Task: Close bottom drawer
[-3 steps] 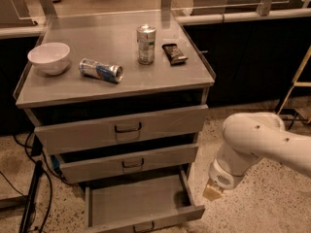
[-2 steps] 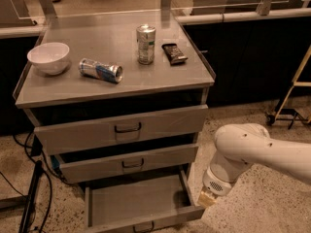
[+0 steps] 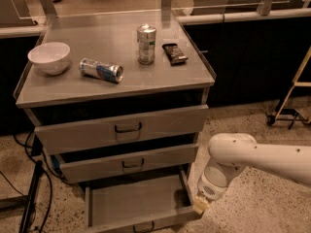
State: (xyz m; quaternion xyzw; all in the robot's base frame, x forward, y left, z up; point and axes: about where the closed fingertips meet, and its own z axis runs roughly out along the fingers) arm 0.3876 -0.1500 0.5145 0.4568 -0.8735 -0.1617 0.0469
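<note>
Grey metal makes up the whole cabinet, and its bottom drawer [image 3: 136,204] is pulled well out toward the near side, its bare floor showing and its small dark handle [image 3: 144,225] almost at the lower edge of the view. The gripper [image 3: 201,206] hangs low at the drawer's near right corner, just beside or touching the right wall, at the end of a white arm [image 3: 252,158] reaching in from the right. Whether it is clenched or released I cannot tell. That low, sideways approach suits a push more than a pull: I judge it is placed to get in front of the panel and press it back toward the far side. The middle drawer [image 3: 129,162] and top drawer [image 3: 124,127] sit far less extended. On the surface [image 3: 160,79] rest a white bowl [image 3: 49,57], a can on its side [image 3: 101,70], an upright can [image 3: 146,43] and a dark bar [image 3: 174,53], none of them near the work.
</note>
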